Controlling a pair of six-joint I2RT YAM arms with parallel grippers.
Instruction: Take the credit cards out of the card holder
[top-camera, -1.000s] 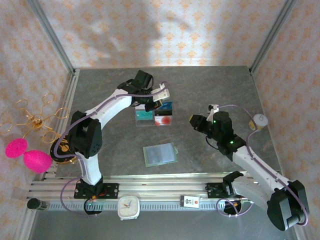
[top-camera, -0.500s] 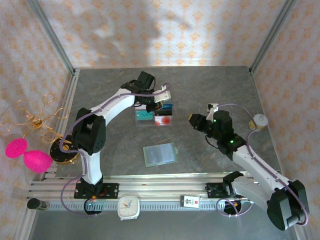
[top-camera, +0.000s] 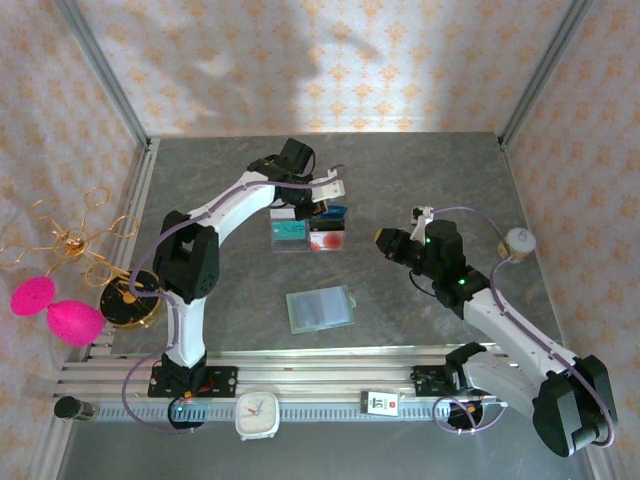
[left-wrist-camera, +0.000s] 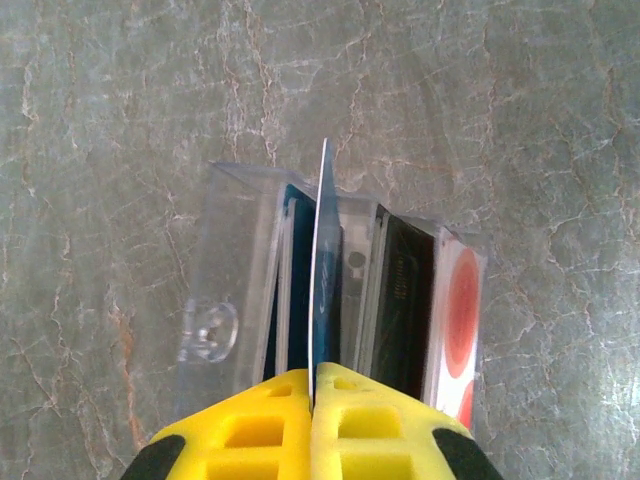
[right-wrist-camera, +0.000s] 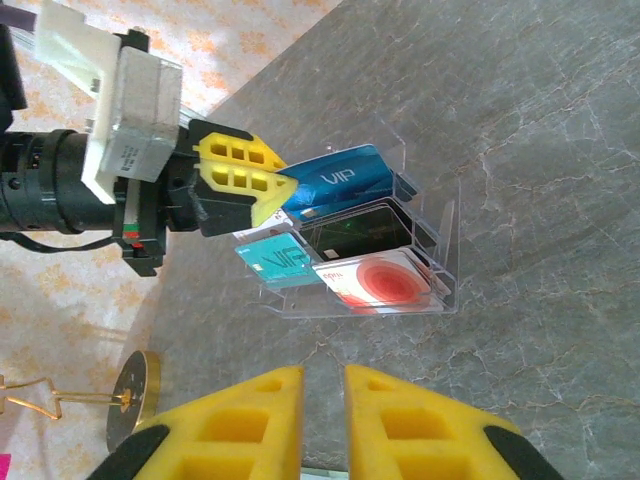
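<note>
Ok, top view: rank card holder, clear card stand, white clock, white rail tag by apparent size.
1. card holder and clear card stand: too alike to split.
2. white clock.
3. white rail tag.

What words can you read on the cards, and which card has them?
"VIP": on the blue card pinched in the left end effector.
"VIP": on the teal card in the clear stand.
Small print on the red-and-white card: too blurred to read.
Numbers on the clock: too small to read.
</note>
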